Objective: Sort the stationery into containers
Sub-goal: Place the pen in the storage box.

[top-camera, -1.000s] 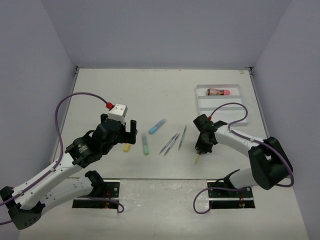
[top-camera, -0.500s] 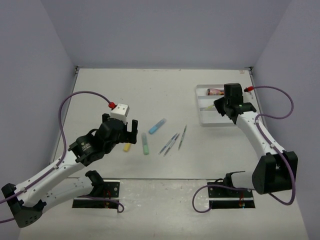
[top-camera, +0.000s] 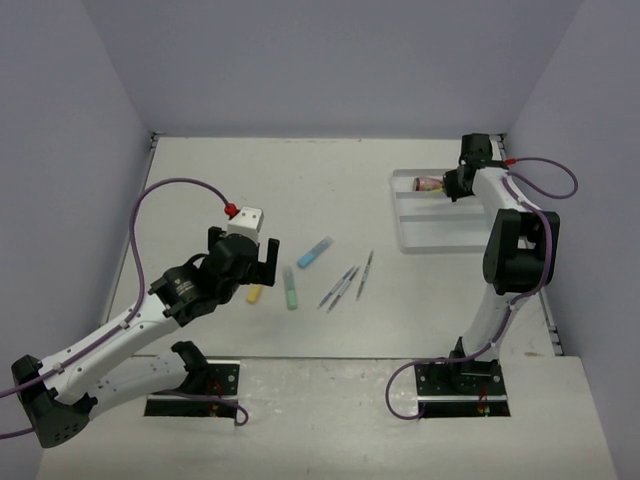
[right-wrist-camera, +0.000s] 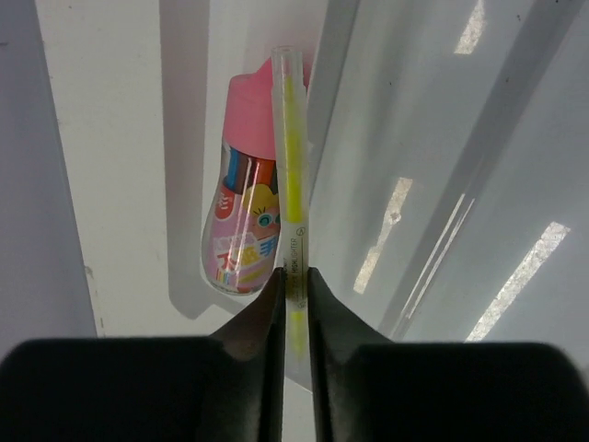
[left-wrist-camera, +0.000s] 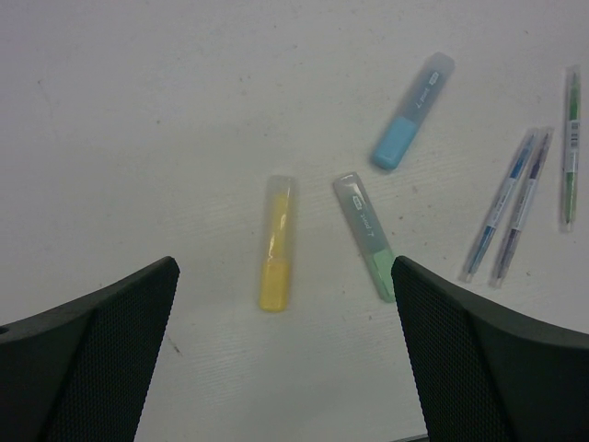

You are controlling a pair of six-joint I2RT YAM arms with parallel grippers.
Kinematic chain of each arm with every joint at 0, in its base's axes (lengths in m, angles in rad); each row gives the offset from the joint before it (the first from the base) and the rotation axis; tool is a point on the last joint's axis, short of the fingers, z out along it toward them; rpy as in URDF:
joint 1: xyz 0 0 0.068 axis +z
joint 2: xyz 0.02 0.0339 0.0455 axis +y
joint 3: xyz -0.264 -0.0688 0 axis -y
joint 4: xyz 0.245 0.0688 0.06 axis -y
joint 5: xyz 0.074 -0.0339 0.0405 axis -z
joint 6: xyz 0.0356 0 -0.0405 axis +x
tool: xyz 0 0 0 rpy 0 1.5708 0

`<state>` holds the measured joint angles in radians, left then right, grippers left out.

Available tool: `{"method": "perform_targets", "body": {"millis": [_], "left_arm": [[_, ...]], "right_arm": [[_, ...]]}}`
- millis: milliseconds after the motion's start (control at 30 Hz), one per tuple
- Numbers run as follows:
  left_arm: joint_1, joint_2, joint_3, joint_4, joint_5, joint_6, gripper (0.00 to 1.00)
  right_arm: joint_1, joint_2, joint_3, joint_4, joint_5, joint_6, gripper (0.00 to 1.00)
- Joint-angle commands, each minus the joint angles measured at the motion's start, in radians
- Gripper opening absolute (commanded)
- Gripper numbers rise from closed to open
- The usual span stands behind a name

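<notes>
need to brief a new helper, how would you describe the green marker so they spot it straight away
Look at the loose stationery in the middle of the table. The green marker lies between the yellow marker and the thin pens. It is the only stubby pale green piece there.

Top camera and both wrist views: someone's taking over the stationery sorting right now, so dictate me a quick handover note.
Left gripper: open, empty, above the yellow marker.
Right gripper: shut on the yellow-green pen, over the white tray beside the pink tube.
Done: pink tube lies in the tray's far compartment.
Left: release the pen, then sort the yellow marker, green marker, light-blue marker and three thin pens, all on the table.
</notes>
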<state>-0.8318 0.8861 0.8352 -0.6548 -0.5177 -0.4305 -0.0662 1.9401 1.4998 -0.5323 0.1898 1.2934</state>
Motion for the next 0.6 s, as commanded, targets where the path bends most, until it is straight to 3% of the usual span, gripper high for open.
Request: {"method": "perform_targets", "body": {"millis": [0,233,367,467,567], "left_arm": [[0.002,0.027,0.004,0.003,-0.039,-0.010,1.00],[0.002,0.030,0.005,0.003,-0.038,-0.010,1.00],[0.003,0.017,0.004,0.003,-0.045,-0.010,1.00],[0.012,0.003,0.005,0.003,-0.052,-0.013,1.00],[0.013,-0.006,0.001,0.009,-0.037,-0.011,1.00]], "right_arm": [[0.000,-0.006,0.049,-0.040,0.025,-0.037,0.45],[0.001,-0.100,-0.010,0.011,-0.028,-0.102,0.69],[0.126,-0.188,-0.010,0.012,-0.029,-0.314,0.61],[0.391,-0.281,-0.015,-0.112,0.163,-0.511,0.60],[0.548,-0.329,-0.157,-0.146,0.161,-0.506,0.51]]}}
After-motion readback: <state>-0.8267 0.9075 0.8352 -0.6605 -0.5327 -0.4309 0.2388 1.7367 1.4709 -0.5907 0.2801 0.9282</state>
